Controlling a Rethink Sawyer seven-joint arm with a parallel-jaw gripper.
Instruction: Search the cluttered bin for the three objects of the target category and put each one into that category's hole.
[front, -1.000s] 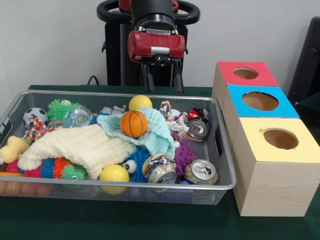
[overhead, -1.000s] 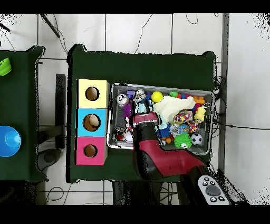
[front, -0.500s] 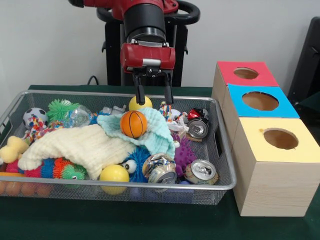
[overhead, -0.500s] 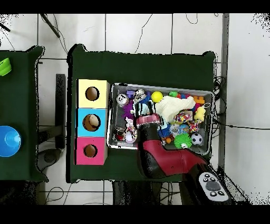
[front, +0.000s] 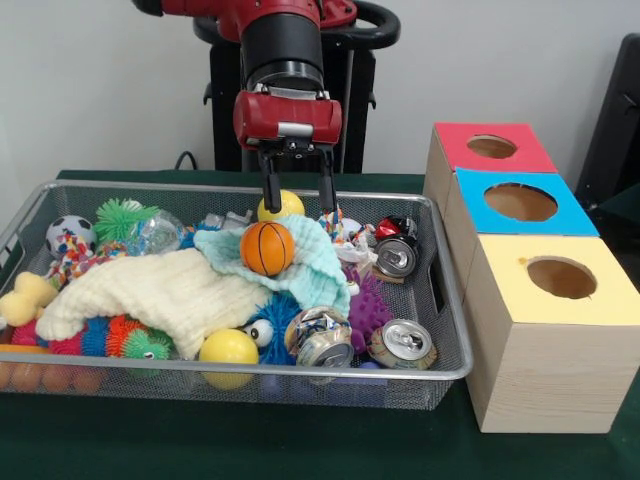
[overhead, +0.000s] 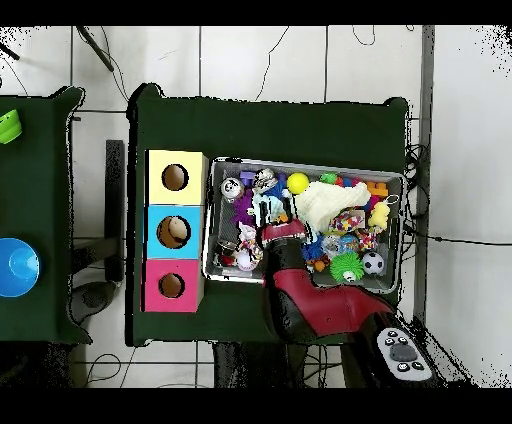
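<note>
Robot gripper with fingers spread, empty, above a yellow ball at the back of a cluttered wire bin.

An orange basketball rests on a mint cloth just in front; crushed cans lie right, beside three boxes with holes.

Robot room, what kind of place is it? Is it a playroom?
Probably a robot lab, not a playroom. A red arm's gripper hangs over a wire bin of toys and cans, three boxes with holes stand beside it, and cables trail over the tiled floor.
</note>
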